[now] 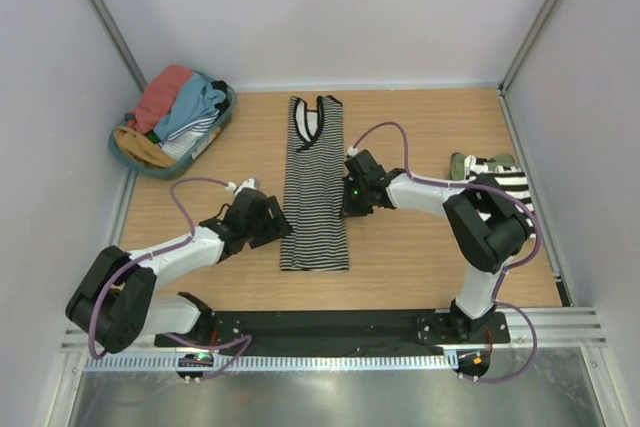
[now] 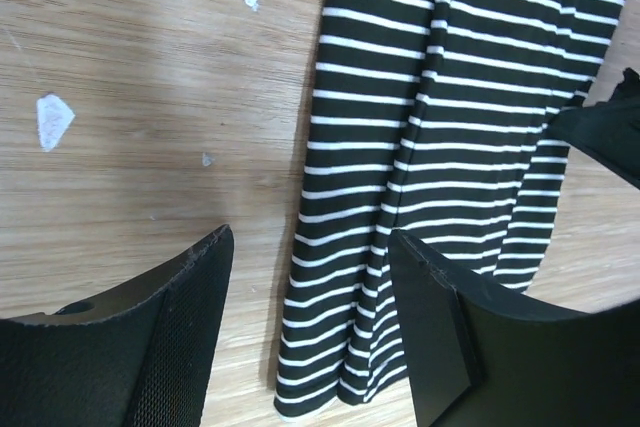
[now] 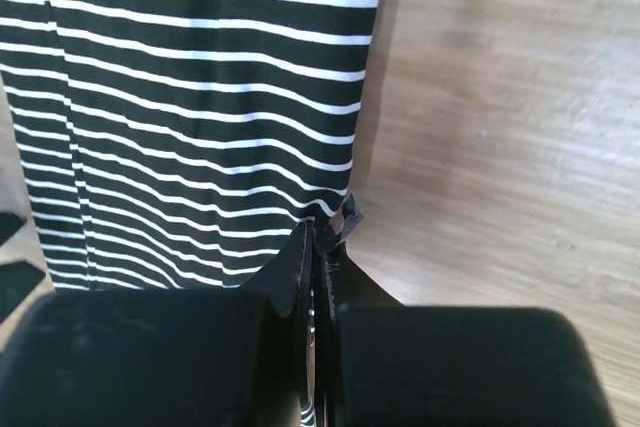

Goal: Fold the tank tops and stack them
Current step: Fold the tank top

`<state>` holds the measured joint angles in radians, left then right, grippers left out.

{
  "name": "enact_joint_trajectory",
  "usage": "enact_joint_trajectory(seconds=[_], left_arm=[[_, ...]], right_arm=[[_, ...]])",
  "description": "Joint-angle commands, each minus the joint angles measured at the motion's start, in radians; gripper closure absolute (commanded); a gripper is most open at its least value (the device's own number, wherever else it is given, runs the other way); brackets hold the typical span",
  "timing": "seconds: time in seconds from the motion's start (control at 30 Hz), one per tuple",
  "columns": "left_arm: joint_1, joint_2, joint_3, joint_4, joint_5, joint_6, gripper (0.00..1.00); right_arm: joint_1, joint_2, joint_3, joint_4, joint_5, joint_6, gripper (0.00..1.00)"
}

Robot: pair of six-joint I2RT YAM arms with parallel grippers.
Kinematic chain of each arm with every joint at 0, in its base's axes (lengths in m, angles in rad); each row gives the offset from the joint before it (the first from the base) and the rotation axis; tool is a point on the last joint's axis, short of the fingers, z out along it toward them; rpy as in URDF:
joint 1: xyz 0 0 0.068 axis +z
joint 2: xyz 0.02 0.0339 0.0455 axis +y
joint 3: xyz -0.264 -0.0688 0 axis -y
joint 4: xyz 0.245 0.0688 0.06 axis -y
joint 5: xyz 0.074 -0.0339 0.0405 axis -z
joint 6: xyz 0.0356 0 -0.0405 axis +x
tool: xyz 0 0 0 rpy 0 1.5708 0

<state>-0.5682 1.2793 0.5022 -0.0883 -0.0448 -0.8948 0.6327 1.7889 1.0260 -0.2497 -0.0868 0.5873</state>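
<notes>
A black-and-white striped tank top (image 1: 315,187) lies folded into a long narrow strip on the wooden table, neck end far. My left gripper (image 1: 280,224) is open at its left edge near the hem; in the left wrist view the striped cloth (image 2: 430,147) runs between the two fingers (image 2: 170,327). My right gripper (image 1: 350,202) is shut on the strip's right edge; in the right wrist view the jaws pinch the striped cloth (image 3: 200,97) at its edge (image 3: 330,232). More tank tops, coral, teal and mustard, fill the teal basket (image 1: 172,119).
A folded pile of striped and olive tops (image 1: 495,175) lies at the right, under the right arm's elbow. The basket stands at the far left by the wall. Bare wood (image 1: 420,247) lies between the strip and the right pile.
</notes>
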Motion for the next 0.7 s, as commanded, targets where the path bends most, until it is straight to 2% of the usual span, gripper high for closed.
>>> enact_joint_trajectory(seconds=[0.0, 0.07, 0.13, 0.17, 0.2, 0.3, 0.43, 0.67], left_arm=[[-0.009, 0.043, -0.06, -0.064, 0.042, -0.021, 0.34], [-0.034, 0.052, -0.068, -0.057, 0.042, -0.036, 0.34], [-0.061, 0.06, -0.071, -0.057, 0.036, -0.053, 0.35], [-0.077, 0.06, -0.08, -0.057, 0.034, -0.061, 0.36], [-0.082, 0.055, -0.085, -0.059, 0.031, -0.07, 0.36], [-0.105, 0.034, -0.108, -0.057, 0.031, -0.099, 0.36], [-0.142, -0.003, -0.145, -0.071, 0.028, -0.136, 0.36], [-0.199, -0.07, -0.16, -0.235, 0.0, -0.156, 0.43]], right_arm=[[-0.013, 0.024, 0.051, -0.036, 0.084, -0.026, 0.99], [-0.014, 0.036, 0.062, -0.049, 0.124, -0.033, 0.99], [-0.014, 0.04, 0.066, -0.059, 0.14, -0.04, 0.91], [-0.013, 0.035, 0.059, -0.059, 0.145, -0.044, 0.83], [-0.014, 0.026, 0.046, -0.059, 0.145, -0.047, 0.68], [-0.013, -0.032, -0.015, -0.045, 0.125, -0.055, 0.5], [-0.004, -0.143, -0.099, -0.046, 0.05, -0.046, 0.46], [0.067, -0.27, -0.253, -0.085, -0.017, -0.012, 0.5]])
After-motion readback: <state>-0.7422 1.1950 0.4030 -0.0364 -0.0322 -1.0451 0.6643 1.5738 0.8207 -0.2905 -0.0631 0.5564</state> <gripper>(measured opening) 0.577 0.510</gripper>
